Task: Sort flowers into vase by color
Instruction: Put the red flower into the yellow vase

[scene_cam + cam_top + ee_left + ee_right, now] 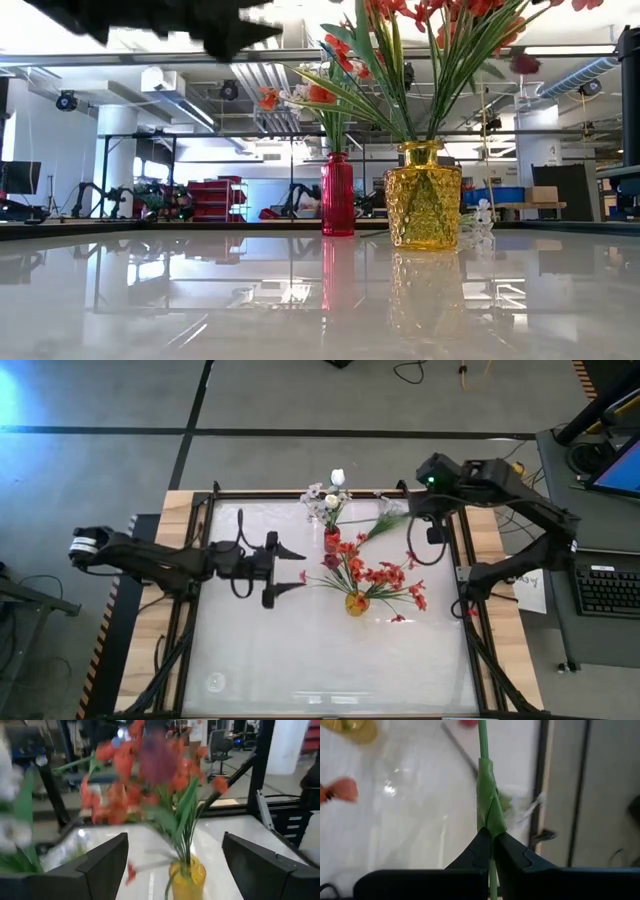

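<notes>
A yellow vase (357, 603) holds red-orange flowers (380, 575), and a red vase (332, 541) stands just behind it with white ones. White flowers (325, 500) stand at the far edge. My right gripper (415, 512), high over the far right of the table, is shut on a green flower stem (483, 750); its blossom does not show clearly. My left gripper (290, 571) hangs open left of the yellow vase (186, 875), level and facing it, with nothing between its fingers. My right gripper pinches the stem at its leaf-wrapped part (489, 820) between its two fingertips. The fingers slant down from the far right. The stem runs on past the fingers on both sides and is lifted clear of the table.
The table top (398, 618) (340, 790) is white. The table's dark frame (470, 620) runs along its right side. Open table surface (300, 660) lies toward the near edge.
</notes>
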